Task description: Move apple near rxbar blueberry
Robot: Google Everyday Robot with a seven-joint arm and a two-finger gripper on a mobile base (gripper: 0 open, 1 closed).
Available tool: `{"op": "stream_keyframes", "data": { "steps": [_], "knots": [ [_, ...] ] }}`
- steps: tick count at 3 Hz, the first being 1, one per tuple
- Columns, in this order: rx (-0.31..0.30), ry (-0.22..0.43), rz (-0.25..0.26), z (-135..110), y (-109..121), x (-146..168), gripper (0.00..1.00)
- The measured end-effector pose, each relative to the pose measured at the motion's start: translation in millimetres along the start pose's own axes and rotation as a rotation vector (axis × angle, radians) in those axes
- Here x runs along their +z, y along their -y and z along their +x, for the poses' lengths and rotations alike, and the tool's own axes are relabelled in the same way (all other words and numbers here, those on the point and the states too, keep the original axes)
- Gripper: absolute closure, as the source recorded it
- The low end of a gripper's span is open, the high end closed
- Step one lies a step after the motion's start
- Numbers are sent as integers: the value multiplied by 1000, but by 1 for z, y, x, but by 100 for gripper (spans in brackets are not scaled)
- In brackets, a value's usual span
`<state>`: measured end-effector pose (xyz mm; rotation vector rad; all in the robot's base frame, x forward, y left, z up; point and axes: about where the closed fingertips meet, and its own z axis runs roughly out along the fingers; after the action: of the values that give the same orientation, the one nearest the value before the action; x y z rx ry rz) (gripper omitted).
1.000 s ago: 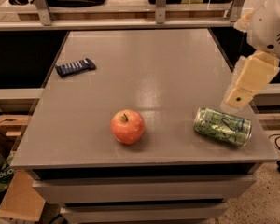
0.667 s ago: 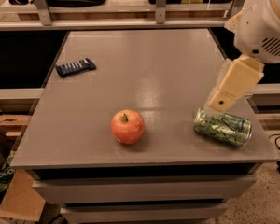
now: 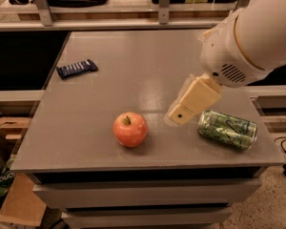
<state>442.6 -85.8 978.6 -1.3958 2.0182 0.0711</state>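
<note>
ITEM 1 – Gripper (image 3: 179, 114), qty 1. Beige block at the end of the white arm (image 3: 250, 44), which enters from upper right. Tip angled down-left, above the tabletop betw. apple and can, nearer the can. Holds nothing and touches no item as far as seen. Whether it is open or closed: can't tell.

ITEM 2 – Apple (image 3: 130, 129), qty 1. Red-orange w/ yellowish patch, short brown stem up. Sits on the grey table (image 3: 133, 56), front-centre, near the front edge. Just left of and below the gripper tip, apart from it.

ITEM 3 – Rxbar blueberry (image 3: 76, 68), qty 1. Dark navy flat bar w/ pale lettering, lying flat near the table's left edge, toward the back. Well apart from the apple.

ITEM 4 – Green patterned drink can (image 3: 227, 130), qty 1. On its side, front-right of the table, right of the gripper.

CHANGES vs. 0.7 s ago: arm has swung left and toward the front; the gripper tip, prev. above the can's left end, now sits clear of the can and closer to the apple. Apple, bar, can: same spots.
</note>
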Motion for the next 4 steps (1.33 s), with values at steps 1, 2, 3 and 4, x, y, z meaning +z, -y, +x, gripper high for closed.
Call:
{"op": "stream_keyframes", "data": {
  "steps": [1,2,3,4],
  "knots": [
    [-1,0,0,0,0,0,0],
    [13,16,1,-8,-10,5,0],
    [47,57,-16,-21,-29,20,0],
    [93,109,-45,-27,-48,41,0]
  ]
}}
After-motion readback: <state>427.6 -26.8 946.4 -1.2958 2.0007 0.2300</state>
